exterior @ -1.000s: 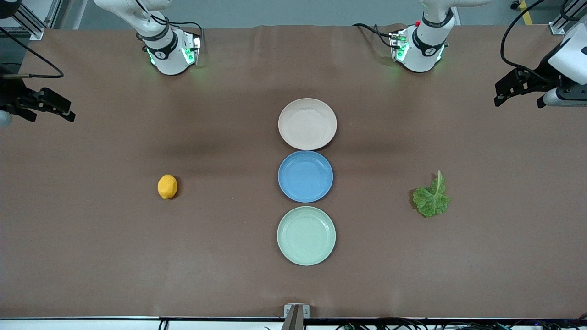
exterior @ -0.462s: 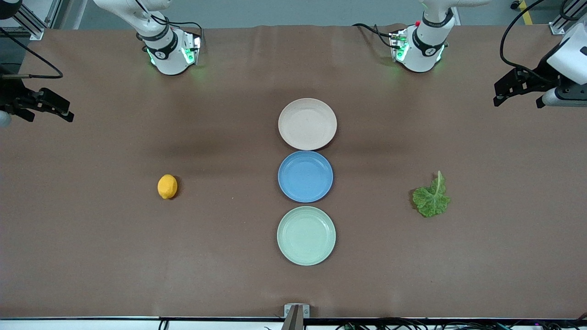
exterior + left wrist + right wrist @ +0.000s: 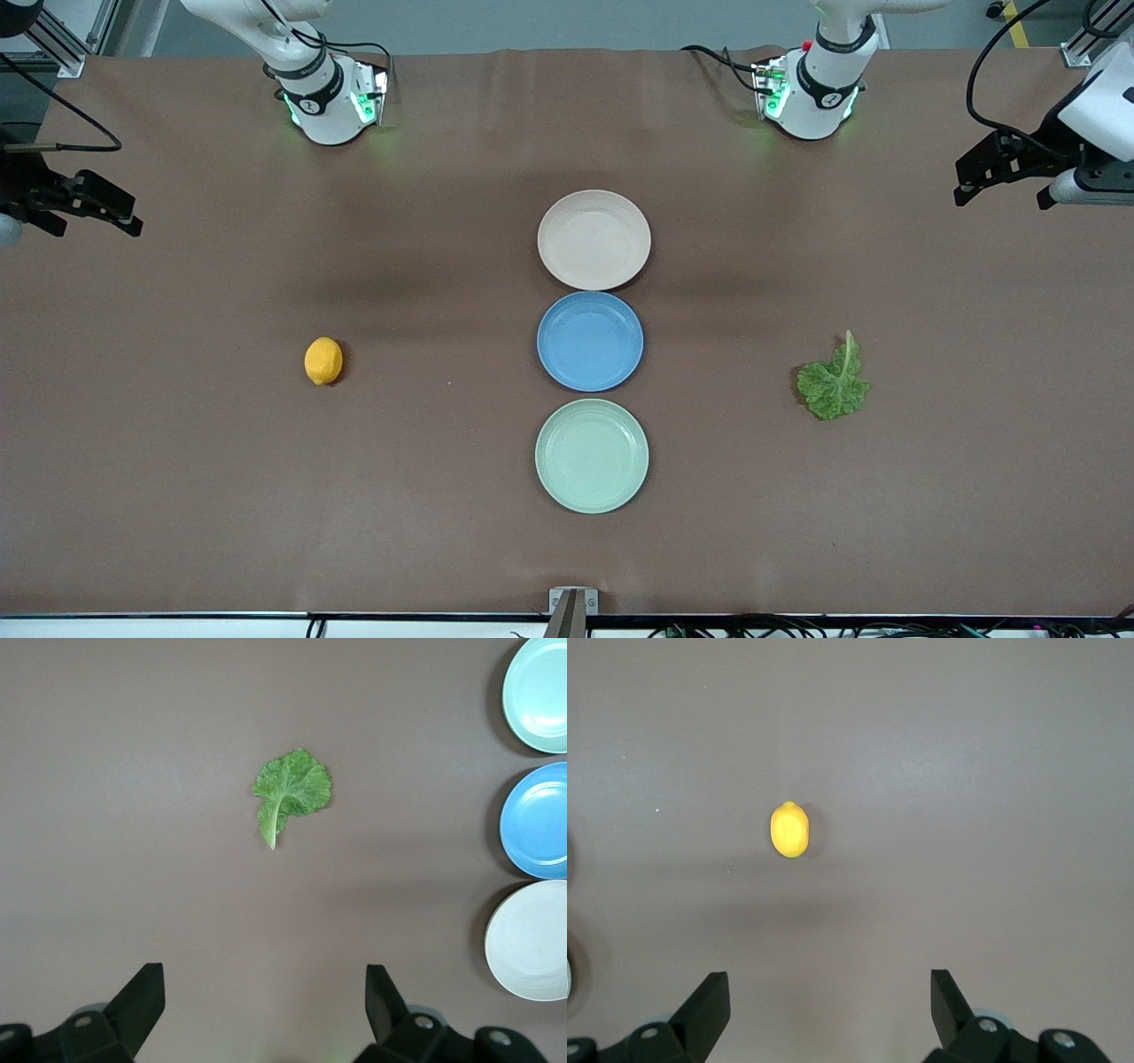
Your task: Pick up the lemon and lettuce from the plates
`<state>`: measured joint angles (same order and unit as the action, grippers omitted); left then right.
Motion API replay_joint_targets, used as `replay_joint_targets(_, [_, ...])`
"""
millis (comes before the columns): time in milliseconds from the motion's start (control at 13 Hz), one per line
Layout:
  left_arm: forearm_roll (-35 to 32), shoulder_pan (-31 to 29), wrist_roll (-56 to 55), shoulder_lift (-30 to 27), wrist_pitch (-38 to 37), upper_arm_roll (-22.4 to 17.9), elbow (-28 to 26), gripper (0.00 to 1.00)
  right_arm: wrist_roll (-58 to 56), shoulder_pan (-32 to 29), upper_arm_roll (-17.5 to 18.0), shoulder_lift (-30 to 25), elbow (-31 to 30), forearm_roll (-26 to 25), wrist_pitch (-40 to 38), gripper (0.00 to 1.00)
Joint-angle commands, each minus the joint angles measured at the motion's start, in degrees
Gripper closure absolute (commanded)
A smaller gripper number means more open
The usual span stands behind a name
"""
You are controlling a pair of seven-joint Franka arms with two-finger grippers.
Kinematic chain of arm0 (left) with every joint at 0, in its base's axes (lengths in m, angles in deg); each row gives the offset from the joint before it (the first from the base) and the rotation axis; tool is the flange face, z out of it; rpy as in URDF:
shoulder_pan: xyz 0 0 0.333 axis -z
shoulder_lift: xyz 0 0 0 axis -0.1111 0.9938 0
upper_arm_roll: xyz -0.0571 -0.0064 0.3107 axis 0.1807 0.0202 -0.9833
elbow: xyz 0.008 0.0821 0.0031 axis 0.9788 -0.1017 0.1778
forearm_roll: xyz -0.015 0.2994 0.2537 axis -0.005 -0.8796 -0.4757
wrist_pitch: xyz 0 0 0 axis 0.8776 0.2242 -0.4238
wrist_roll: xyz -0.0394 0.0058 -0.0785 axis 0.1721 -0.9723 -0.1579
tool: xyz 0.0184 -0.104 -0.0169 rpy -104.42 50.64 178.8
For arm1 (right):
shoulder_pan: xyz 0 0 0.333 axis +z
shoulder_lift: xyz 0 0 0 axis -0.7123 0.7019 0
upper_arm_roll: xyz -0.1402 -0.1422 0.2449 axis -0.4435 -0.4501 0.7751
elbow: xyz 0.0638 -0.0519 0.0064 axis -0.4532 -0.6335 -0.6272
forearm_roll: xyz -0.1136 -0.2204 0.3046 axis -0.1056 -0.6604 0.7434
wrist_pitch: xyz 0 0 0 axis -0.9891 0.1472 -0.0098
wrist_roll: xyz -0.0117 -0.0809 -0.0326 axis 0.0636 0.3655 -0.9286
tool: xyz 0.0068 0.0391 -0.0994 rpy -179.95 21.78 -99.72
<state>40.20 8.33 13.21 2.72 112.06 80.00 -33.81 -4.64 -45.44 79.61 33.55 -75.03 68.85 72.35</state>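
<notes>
left gripper (image 3: 970, 180): raised at left arm's table end, jaws spread | right gripper (image 3: 120, 213): raised at right arm's end, jaws spread

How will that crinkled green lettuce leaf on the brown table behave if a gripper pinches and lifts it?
The crinkled green lettuce leaf lies flat and thin on the brown table, so it will probably flop and weigh little. Its pale rib looks stiffer, likely the better pinch. Frilled edges may tear.

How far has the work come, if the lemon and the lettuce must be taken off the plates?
It looks finished. The lemon lies on the bare table toward the right arm's end, the lettuce toward the left arm's end. The white plate and green plate hold nothing. The right gripper and left gripper are open at their arms' ends of the table, holding nothing. Nothing is left.
</notes>
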Motion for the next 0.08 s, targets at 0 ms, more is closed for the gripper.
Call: replay_joint_targets(0, [0.27, -0.02, 0.27, 1.25, -0.16, 0.0, 1.77, 0.0, -1.39, -0.25, -0.3, 0.01, -0.02, 0.69, 0.6, 0.0])
